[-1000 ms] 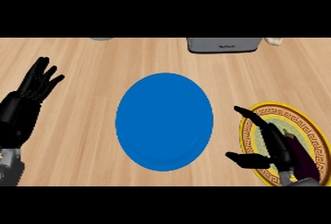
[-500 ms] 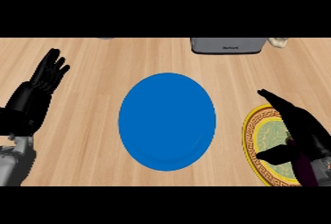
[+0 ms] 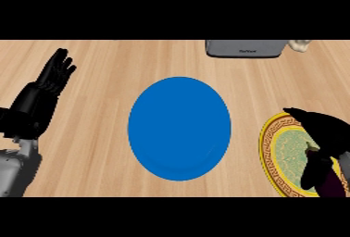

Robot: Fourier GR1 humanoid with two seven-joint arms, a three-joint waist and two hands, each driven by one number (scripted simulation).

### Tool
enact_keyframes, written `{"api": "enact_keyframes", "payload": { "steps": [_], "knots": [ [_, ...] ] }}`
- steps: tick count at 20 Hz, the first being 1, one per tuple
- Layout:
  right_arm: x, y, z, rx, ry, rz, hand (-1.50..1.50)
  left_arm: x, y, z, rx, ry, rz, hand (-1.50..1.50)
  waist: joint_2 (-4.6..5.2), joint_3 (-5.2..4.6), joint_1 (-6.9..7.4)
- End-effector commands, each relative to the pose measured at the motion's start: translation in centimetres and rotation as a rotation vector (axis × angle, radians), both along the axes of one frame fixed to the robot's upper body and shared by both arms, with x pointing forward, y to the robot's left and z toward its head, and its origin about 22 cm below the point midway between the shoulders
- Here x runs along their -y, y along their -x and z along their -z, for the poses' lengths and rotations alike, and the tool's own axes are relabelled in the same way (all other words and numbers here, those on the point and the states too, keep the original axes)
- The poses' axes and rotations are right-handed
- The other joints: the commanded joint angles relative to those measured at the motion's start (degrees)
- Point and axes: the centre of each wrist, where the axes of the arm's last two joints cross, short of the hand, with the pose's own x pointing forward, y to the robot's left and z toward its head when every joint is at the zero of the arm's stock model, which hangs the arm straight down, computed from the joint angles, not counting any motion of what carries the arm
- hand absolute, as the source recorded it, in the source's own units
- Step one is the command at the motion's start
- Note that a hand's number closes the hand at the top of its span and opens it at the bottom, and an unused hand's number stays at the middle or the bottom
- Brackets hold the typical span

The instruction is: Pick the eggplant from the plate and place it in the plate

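My right hand (image 3: 327, 139): low at the right edge, over the gold-rimmed plate; black, reaching over the eggplant, not yet holding it; partly cut off by the edge.
Eggplant (image 3: 329, 184): dark purple and glossy, under my right palm, over the near right part of the gold-rimmed plate; mostly hidden by my fingers, its full shape hard to make out.
Gold-rimmed plate (image 3: 272, 152): directly under my right hand; round, yellow patterned border, pale green centre; its right part is covered or cut off.
My left hand (image 3: 42, 95): resting at the left edge, fingers straight and pointing away from me, holding nothing; grey forearm below it.
Blue plate (image 3: 179, 128): between my two hands, just left of the gold-rimmed plate; one, plain, smooth, looks taller than wide.
Plates counted: two.
Counter (image 3: 103, 55): light wood grain under everything.
Grey appliance (image 3: 247, 48): far, ahead of my right hand; only its lower edge shows.
Cream object (image 3: 299, 44): just right of the appliance, cut off, unidentifiable.
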Motion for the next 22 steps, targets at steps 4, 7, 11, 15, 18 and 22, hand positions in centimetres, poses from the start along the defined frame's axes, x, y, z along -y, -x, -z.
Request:
{"api": "enact_keyframes", "payload": {
  "steps": [4, 7, 11, 15, 18, 22],
  "knots": [
    [-1.3, -0.2, 0.6, -0.164, 0.141, 0.046, -1.50, 0.5, 0.2, 1.6, 0.016, 0.002, -0.011, 0.00, -0.05, 0.17, -0.41],
    [-1.0, -1.8, 0.9, -0.147, 0.167, 0.052, -1.50, 0.8, 0.3, 1.4, -0.004, 0.005, 0.000, 0.00, -0.01, 0.21, 0.04],
    [1.0, -1.3, 2.7, -0.164, 0.257, 0.096, -1.50, -0.7, 1.4, 0.6, 0.010, 0.006, 0.008, 0.00, -0.15, 0.22, -0.19],
    [1.3, -1.5, 3.6, -0.224, 0.294, 0.105, -1.50, -0.3, 0.1, 0.5, 0.000, 0.006, 0.002, 0.00, -0.06, 0.22, -0.49],
    [2.8, -1.4, 4.4, -0.224, 0.296, 0.149, -1.50, 1.3, 0.3, 1.6, 0.004, 0.003, -0.008, 0.00, -0.07, 0.23, -0.52],
    [3.6, -0.4, 6.7, -0.260, 0.285, 0.148, -1.50, 0.3, 0.1, -0.2, -0.009, 0.016, 0.000, 0.00, -0.12, 0.25, -0.52]
  ]
}}
